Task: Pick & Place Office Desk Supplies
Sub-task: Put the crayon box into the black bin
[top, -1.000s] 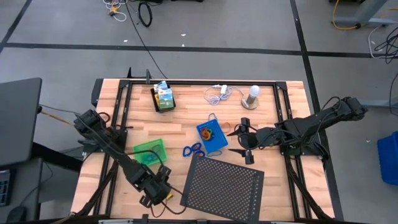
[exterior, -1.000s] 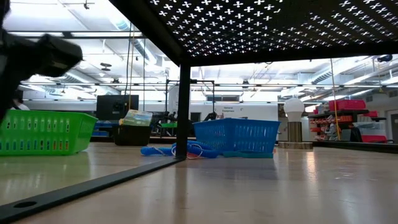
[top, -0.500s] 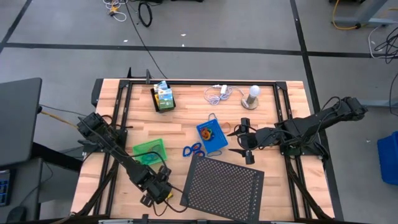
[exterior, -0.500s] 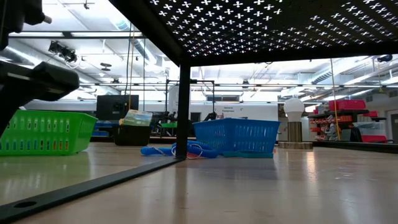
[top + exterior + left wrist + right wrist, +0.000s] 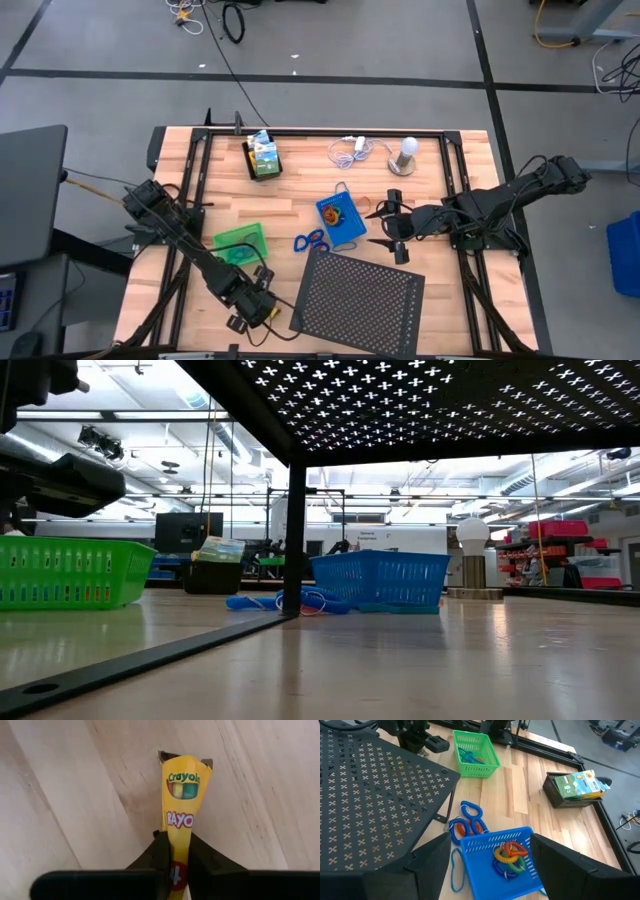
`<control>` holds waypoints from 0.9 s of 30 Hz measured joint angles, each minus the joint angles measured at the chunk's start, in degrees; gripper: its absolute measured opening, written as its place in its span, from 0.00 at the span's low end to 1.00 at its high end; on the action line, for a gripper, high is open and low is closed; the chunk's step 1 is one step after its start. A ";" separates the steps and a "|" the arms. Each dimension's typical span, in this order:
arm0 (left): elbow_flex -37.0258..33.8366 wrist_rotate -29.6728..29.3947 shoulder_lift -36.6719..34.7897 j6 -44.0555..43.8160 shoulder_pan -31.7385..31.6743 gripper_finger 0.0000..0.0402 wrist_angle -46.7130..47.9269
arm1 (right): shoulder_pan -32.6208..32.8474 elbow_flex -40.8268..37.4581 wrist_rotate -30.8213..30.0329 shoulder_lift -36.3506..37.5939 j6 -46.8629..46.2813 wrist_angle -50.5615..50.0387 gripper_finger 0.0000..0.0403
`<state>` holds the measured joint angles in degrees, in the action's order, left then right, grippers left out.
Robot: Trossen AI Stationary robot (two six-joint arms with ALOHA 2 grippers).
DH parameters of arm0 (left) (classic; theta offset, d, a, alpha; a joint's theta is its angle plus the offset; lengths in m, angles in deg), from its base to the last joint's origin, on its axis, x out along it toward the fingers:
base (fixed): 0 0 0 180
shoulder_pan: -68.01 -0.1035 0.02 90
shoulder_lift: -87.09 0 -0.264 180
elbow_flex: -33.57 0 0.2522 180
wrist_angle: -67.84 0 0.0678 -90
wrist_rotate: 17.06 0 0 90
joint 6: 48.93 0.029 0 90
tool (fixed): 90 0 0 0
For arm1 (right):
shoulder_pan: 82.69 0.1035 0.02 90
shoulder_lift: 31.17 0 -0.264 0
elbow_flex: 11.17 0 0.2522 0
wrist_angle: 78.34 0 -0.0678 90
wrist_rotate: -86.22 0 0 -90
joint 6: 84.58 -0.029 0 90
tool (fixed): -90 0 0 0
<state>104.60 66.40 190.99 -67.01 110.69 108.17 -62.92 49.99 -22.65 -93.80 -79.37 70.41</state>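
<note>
Crayon box pinched at the near-left of the tabletop (image 5: 300,205).

The left pincer (image 5: 175,857) is clamped on the yellow crayon box (image 5: 182,810) — low over bare wood, just beside the black perforated sheet (image 5: 360,295). Behind the box sits the green tray (image 5: 240,241), and farther right the blue tray (image 5: 340,218) — then the right pincer (image 5: 485,847), spread wide, holding nothing.

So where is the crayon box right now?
The crayon box is pinched in the left gripper near the table's front edge, on the left side in the high view, between the green tray and the black perforated sheet.
</note>
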 joint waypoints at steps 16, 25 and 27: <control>-0.33 -3.86 -3.11 -7.11 -0.41 0.09 1.80 | 0.00 0.00 0.82 0.00 0.00 0.06 0.69; 2.52 -3.82 -3.74 -10.70 -1.81 0.09 5.90 | 0.00 0.00 0.82 0.00 0.18 0.06 0.69; 4.77 -4.53 -3.74 -11.04 -2.36 0.09 9.89 | 0.00 0.00 0.83 0.00 0.15 0.04 0.69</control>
<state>109.38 61.87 187.25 -78.05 108.33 118.06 -62.92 49.99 -21.81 -93.80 -79.21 70.44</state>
